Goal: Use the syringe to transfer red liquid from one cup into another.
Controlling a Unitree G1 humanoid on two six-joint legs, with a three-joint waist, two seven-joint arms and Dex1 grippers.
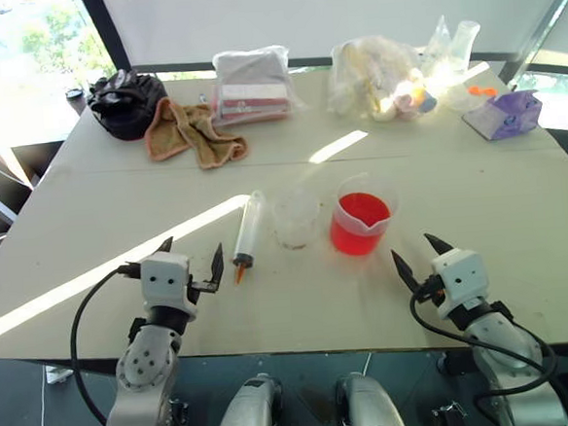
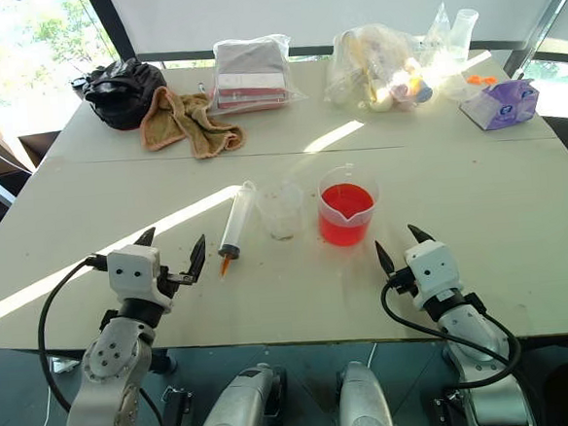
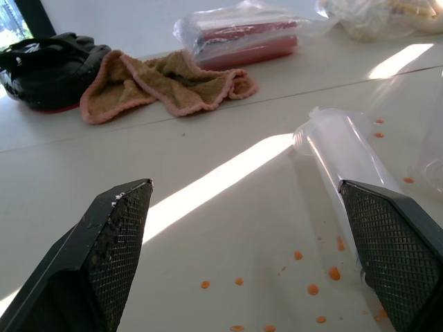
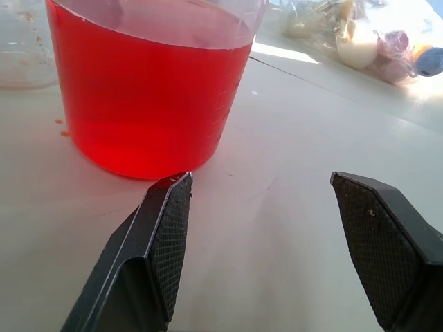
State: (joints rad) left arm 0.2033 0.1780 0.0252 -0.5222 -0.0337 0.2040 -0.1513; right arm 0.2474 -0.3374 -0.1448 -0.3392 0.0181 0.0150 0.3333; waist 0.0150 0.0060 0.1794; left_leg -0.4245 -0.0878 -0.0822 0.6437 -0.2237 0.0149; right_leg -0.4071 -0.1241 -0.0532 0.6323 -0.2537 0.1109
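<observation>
Head views: pale table [image 1: 521,255] with the syringe [image 1: 247,229] lying flat near the middle, orange tip toward the near edge, white plunger end pointing away. Just beside it, the smaller clear cup [image 1: 295,218], upright, looking empty apart from faint specks. Next along, close to that cup, the spouted beaker [image 1: 363,217], upright and about half full of red liquid [image 1: 360,224]. Left gripper [image 1: 191,265] near the table's front edge, fingers spread wide, empty, its inner finger just beside the syringe tip — contact not clear. Right gripper [image 1: 417,256] at the front edge, fingers apart, empty, near the beaker but not touching. Along the far edge: black bag [image 1: 125,102], tan cloth [image 1: 193,132], bagged red-and-white packet [image 1: 252,87], clear bag of small items [image 1: 382,77], purple tissue pack [image 1: 503,115].

Left wrist view: two black fingers [image 3: 114,242] wide apart, nothing between them; syringe barrel running beside one finger, orange droplets [image 3: 313,289] scattered on the table, cloth and bag beyond.

Right wrist view: fingers [image 4: 166,235] parted, empty — beaker of red liquid standing just ahead of one finger, slightly off the gap.
</observation>
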